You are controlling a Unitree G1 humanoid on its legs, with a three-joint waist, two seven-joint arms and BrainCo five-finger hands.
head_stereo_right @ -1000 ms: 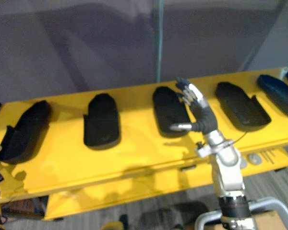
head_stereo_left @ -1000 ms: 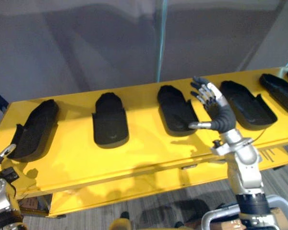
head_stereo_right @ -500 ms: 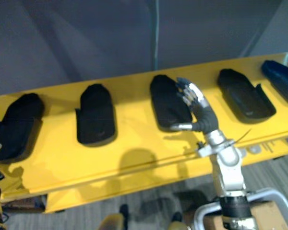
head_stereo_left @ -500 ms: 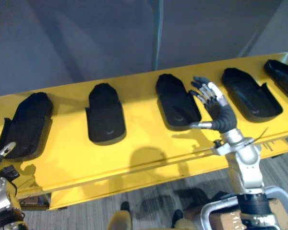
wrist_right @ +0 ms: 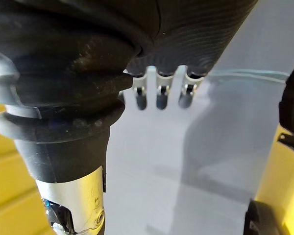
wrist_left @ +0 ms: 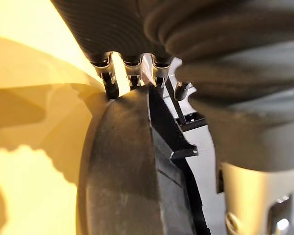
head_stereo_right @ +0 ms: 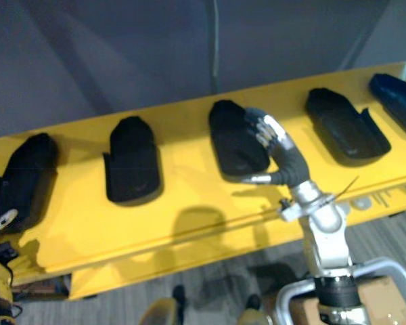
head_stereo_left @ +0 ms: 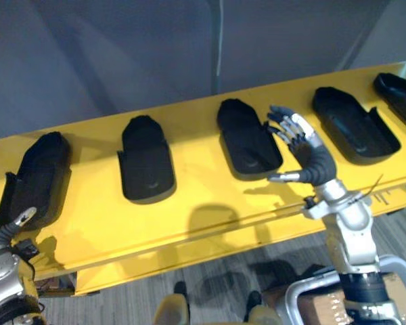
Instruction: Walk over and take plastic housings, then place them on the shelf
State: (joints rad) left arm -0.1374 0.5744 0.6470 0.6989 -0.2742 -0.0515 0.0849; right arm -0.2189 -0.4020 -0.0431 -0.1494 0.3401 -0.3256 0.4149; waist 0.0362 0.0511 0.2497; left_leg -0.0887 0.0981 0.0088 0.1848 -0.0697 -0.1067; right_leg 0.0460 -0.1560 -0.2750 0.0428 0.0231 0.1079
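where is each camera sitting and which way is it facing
Left eye view: on the head, looking down at the yellow shelf and its housings; right hand raised, open.
Right eye view: just beside it, sharing shelf, housings and right hand.
Left wrist view: on that wrist, along the left hand to the leftmost housing.
Right wrist view: on that wrist, past its fingers to the grey wall.

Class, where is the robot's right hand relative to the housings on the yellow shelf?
In the left eye view, the right hand hangs open over the yellow shelf, between the third housing from the left and the fourth housing.
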